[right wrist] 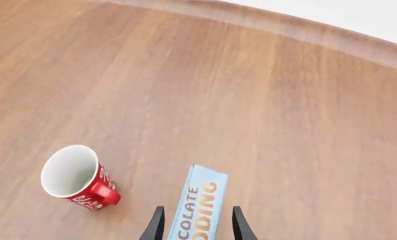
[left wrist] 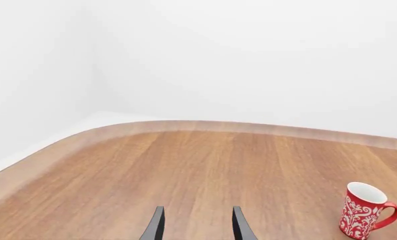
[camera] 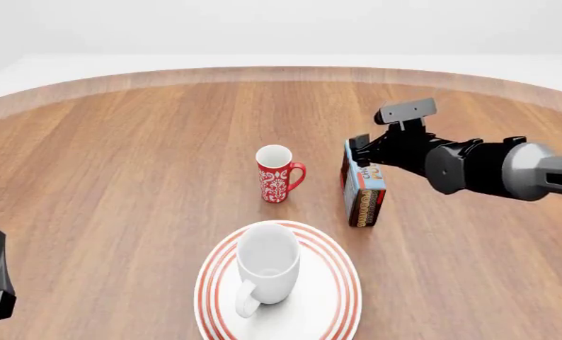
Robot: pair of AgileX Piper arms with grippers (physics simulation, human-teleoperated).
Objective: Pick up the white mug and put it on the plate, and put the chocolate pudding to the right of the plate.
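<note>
Front view gives us the white mug point(camera: 267, 269) upright on the plate point(camera: 333, 312) at the near edge. Farther right, our right gripper point(camera: 359, 170) is open over the chocolate pudding point(camera: 365, 191), right of the red mug point(camera: 276, 174). Our left gripper point(left wrist: 197, 225) is spread, holding nothing.

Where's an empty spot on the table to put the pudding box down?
Bare wood lies right of the plate, below the chocolate pudding. The whole left side is bare too. It's crowded between red mug, pudding and plate.
</note>
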